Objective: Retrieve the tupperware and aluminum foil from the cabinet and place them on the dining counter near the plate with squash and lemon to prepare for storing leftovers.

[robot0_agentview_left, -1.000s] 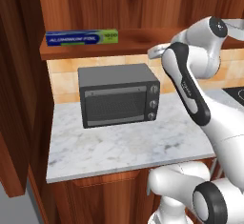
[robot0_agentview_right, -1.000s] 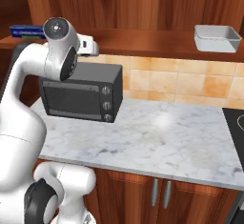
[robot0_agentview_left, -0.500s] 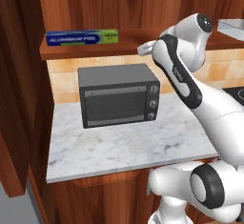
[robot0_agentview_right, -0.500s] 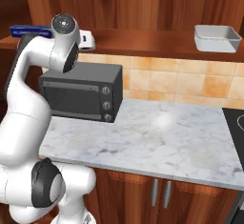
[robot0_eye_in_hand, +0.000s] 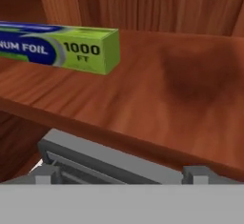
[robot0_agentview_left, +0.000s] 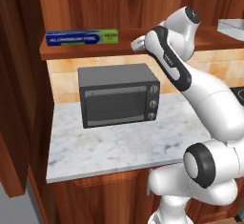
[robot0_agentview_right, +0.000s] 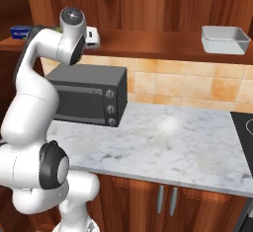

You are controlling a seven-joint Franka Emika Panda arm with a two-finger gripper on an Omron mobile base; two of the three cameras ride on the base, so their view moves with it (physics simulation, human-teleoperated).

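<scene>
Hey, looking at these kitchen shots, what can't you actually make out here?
- Aluminum foil: in the hand view, the left edge cuts off its lettering and far end.
- Aluminum foil, right base view: the arm covers all but a blue end.
- Tupperware: in the left base view, cut by the right edge.
- Tupperware's inside: its walls hide the bottom.
- Microwave: in the hand view, just a sliver below the cabinet shelf.

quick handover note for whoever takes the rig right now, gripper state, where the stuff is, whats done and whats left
Gripper: open, empty, at the shelf edge to the right of the foil.
Aluminum foil: lying on the cabinet shelf, left end, above the microwave.
Tupperware: on the same shelf, far right.
Done: nothing retrieved yet.
Left: grasp the foil, likely first, then the tupperware; carry both to the dining counter by the plate.
</scene>
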